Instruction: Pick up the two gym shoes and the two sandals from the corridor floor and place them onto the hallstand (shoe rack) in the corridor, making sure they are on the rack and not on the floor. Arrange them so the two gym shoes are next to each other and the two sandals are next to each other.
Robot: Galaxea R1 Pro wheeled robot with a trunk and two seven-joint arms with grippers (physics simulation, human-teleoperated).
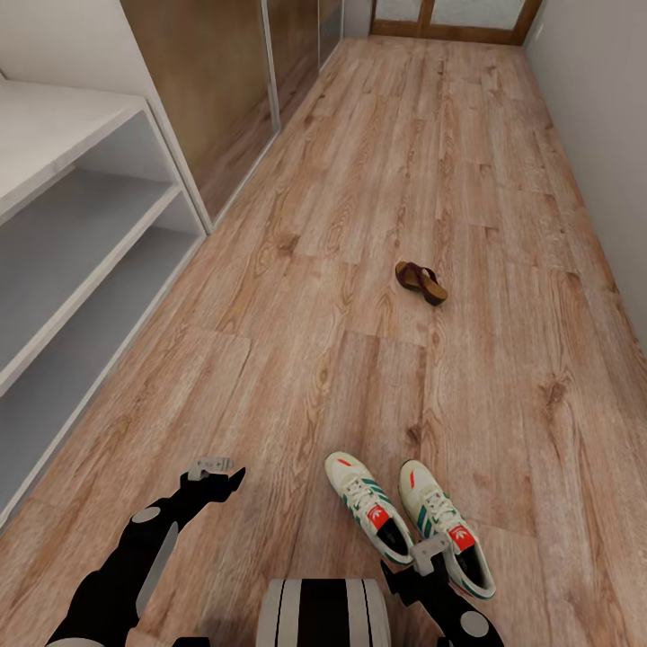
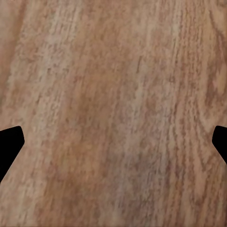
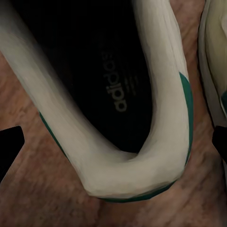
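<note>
Two white gym shoes [image 1: 409, 521] with teal stripes are set side by side on the wood-plank corridor floor [image 1: 377, 225]. One dark-brown sandal [image 1: 420, 281] is seen farther off. The white-grey hallstand [image 1: 81, 207] is placed alongside.

White gym shoes [image 1: 409, 521] (teal stripes), dark-brown sandal [image 1: 420, 281], wood-grain floor [image 1: 377, 225].

I am seeing two gym shoes [image 1: 368, 506] [image 1: 447, 527] lying side by side on the corridor floor [image 1: 377, 270], one brown sandal [image 1: 420, 282] farther off, and one hallstand [image 1: 81, 243].
</note>
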